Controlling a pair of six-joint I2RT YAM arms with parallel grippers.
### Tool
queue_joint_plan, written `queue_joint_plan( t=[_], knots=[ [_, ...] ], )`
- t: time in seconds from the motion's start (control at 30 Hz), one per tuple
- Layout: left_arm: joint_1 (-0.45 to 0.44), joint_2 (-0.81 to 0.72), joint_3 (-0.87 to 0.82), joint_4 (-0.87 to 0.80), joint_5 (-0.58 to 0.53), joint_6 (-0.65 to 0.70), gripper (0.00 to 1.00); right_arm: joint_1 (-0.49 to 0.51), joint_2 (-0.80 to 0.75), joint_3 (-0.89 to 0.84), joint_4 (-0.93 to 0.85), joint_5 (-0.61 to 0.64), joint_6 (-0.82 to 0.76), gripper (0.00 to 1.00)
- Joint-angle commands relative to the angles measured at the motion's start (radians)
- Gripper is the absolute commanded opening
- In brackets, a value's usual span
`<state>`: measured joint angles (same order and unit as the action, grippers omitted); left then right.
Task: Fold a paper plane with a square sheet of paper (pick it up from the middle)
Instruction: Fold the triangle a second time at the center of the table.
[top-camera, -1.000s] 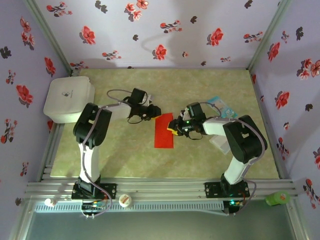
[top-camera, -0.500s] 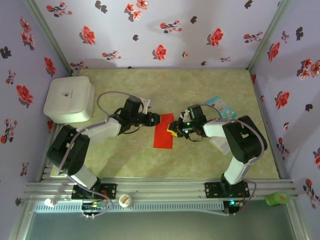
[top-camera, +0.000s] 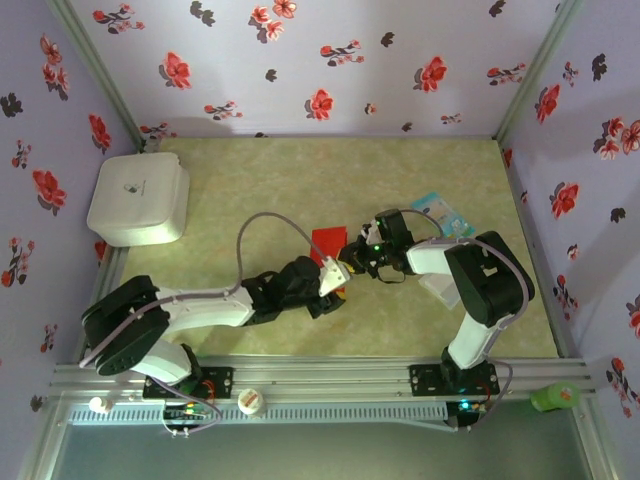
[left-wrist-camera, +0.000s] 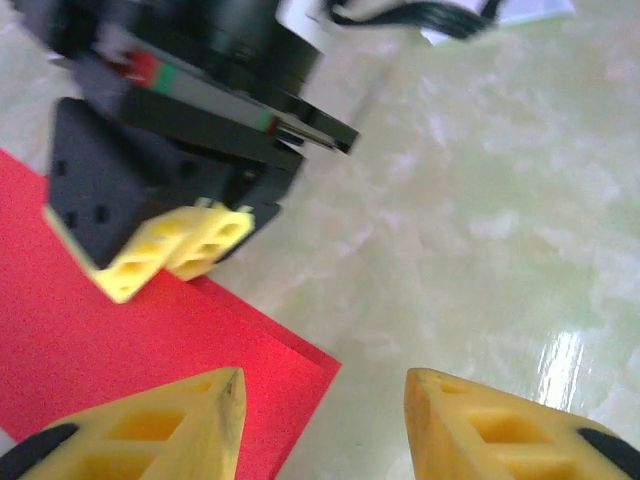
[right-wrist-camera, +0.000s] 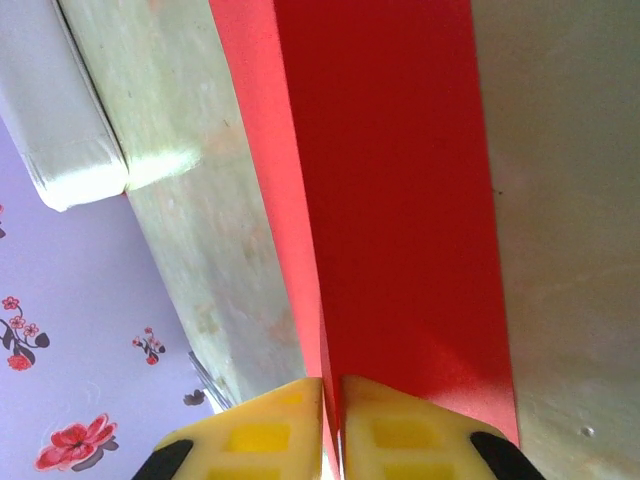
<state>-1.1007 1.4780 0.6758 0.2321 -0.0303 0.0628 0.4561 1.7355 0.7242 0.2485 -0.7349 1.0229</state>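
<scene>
Right gripper (right-wrist-camera: 332, 425) jaws pinch the square sheet of paper (right-wrist-camera: 400, 200) at its edge, and the sheet runs ahead of them. Left gripper (left-wrist-camera: 320, 425) jaws spread, empty (sheet corner just ahead). Risk: opposing pull tears or slips the thin paper.

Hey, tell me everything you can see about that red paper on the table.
The red paper is thin, plain and unmarked, a matte bright red. In the right wrist view, two red faces meet along a straight line down its length, so it looks folded into a strip. It lies near the middle of the green table. The right hand is shut on one end, pinching it. The left hand is open at a corner; contact is unclear. The left arm hides its near part from above.
</scene>
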Motion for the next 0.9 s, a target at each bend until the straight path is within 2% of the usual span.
queue_joint_plan(
  t=[0.0,0.07,0.2,0.43,0.6,0.87],
  knots=[
    [-0.030,0.041,0.013,0.002,-0.119,0.116,0.50,-0.005,-0.017,-0.003,-0.024,0.018,0.003,0.11],
    [-0.049,0.063,0.019,-0.009,-0.122,0.136,0.54,-0.005,-0.019,-0.003,-0.025,0.017,0.005,0.10],
    [-0.083,0.112,0.038,-0.019,-0.190,0.143,0.56,-0.005,-0.024,0.000,-0.025,0.015,0.006,0.10],
    [-0.133,0.194,0.064,0.055,-0.381,0.170,0.56,-0.005,-0.026,0.002,-0.025,0.022,0.009,0.11],
    [-0.149,0.226,0.068,0.098,-0.472,0.182,0.54,-0.005,-0.028,0.000,-0.023,0.023,0.013,0.11],
    [-0.154,0.243,0.062,0.154,-0.523,0.221,0.50,-0.005,-0.027,0.002,-0.023,0.023,0.013,0.11]
  ],
)
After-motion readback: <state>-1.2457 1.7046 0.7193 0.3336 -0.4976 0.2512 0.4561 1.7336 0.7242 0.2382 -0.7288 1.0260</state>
